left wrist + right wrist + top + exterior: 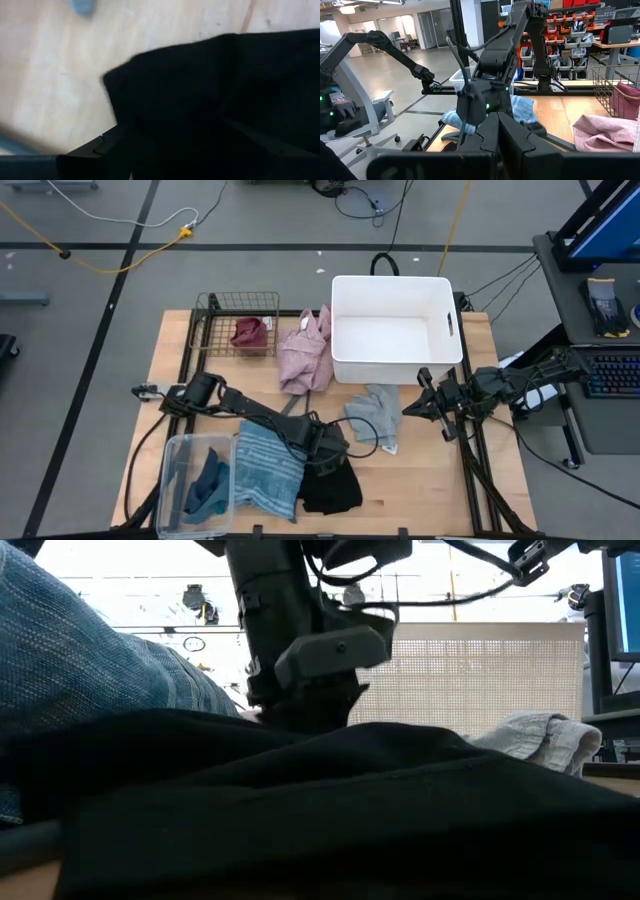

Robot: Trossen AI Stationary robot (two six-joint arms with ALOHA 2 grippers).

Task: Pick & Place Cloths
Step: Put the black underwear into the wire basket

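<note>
A black cloth [335, 490] lies flat near the table's front edge, beside a blue-striped cloth [268, 470]. My left gripper [336, 454] is open and points steeply down over the black cloth's far edge [150, 70], its fingers wide on either side. In the low view the gripper [305, 712] sinks behind the cloth's raised fold [350, 755]. A grey cloth [372, 416] and a pink cloth [305, 352] lie farther back. A maroon cloth [250, 332] sits in the wire basket [215, 305]. My right gripper [415, 408] waits shut at the table's right, touching nothing. My left gripper comes at the black cloth's far edge from above, slanting down. The cloth's own fold hides the fingertips in the low view, and the wrist view is dark there. I cannot tell whether the fingers touch the cloth.
A white bin [345, 370] stands at the back centre-right. A clear plastic container [170, 470] at the front left holds teal and navy cloths [208, 485]. Bare wood shows between the grey cloth and the table's front right corner.
</note>
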